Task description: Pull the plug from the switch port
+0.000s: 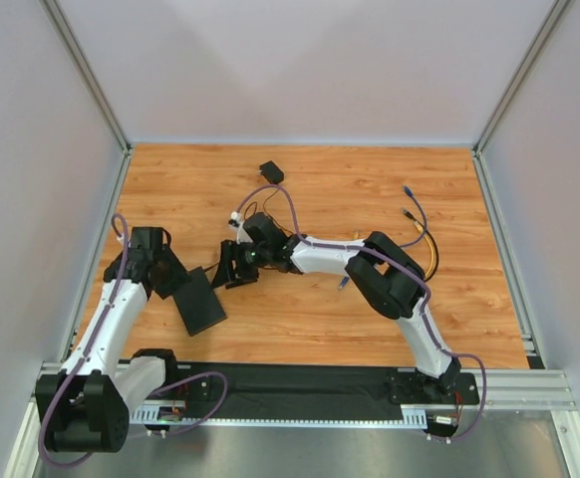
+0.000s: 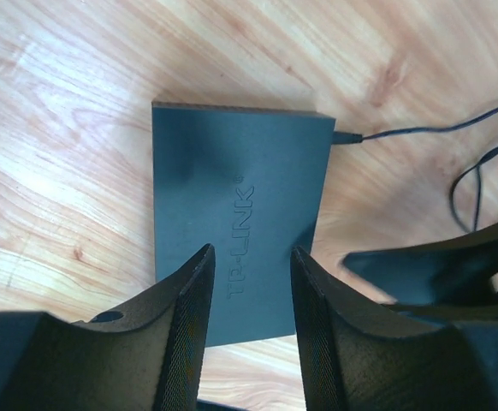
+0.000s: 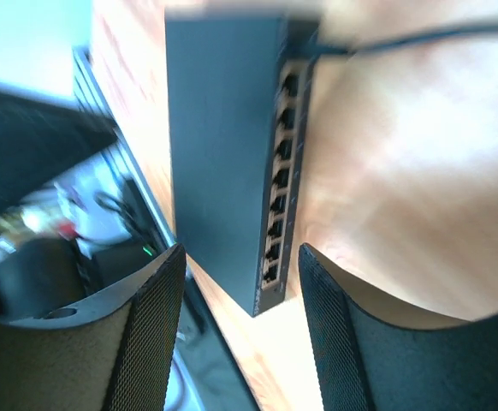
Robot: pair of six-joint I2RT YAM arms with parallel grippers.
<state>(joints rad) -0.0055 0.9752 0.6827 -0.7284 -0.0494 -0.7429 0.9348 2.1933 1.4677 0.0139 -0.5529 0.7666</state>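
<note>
black plug (image 2: 345,137) — seated in the switch's (image 2: 240,171) edge.

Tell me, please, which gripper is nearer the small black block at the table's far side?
Right. The right gripper lies on the near side of the small black block, slightly left; the left gripper lies farther left, at the switch.

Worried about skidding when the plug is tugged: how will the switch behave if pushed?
Probably stiff and fairly light: the switch is a thin flat box. On the smooth wooden table it would likely slide, not tip. Its thin cable looks floppy.
</note>
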